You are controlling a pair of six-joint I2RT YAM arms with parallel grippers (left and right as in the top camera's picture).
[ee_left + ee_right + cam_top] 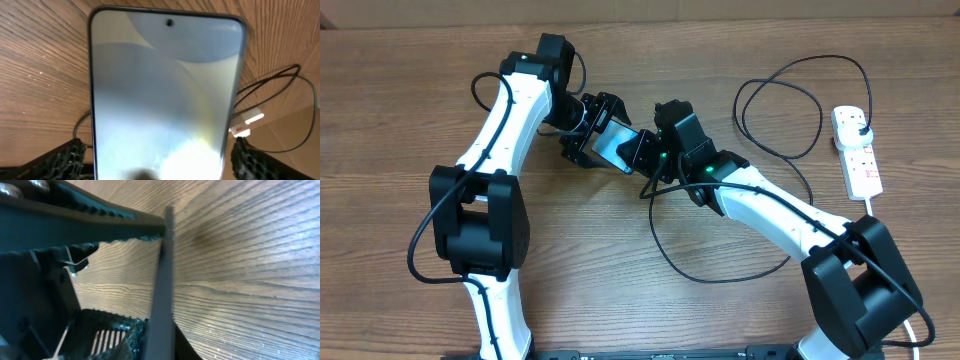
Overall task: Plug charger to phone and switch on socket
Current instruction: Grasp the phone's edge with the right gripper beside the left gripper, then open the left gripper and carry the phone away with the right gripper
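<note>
While the right gripper (642, 152) is clamped on the phone (615, 145), pinching one short end between its two fingers, the left gripper (600, 135) stands with its jaws spread wide to either side of the other end. Right wrist view: the phone is seen edge-on as a thin dark bar, with the upper finger (100, 222) and the lower ribbed pad (115, 335) of the left gripper standing open beside it. Left wrist view: the screen is pale blue-white with the camera hole near the top short edge. The left fingers (60, 160) sit just beside the long edges, and a narrow gap shows on each side, so this gripper has no grip on the phone. The phone is at about the middle of the table (410, 70), a little toward the far edge, between the two wrists. It is raised off the wood. The socket (857, 150) lies near the right edge of the table, long axis running roughly far to near, with its white cord (910, 335) leaving from the near end toward the near right corner. Its red switches are visible, but their position is too small to read. The charger (790, 100) has its white plug seated in the far end of the socket. Its cable loops toward the far edge, runs back under the right arm, and makes a second loop on the near side of the table. The connector tip is hidden.
</note>
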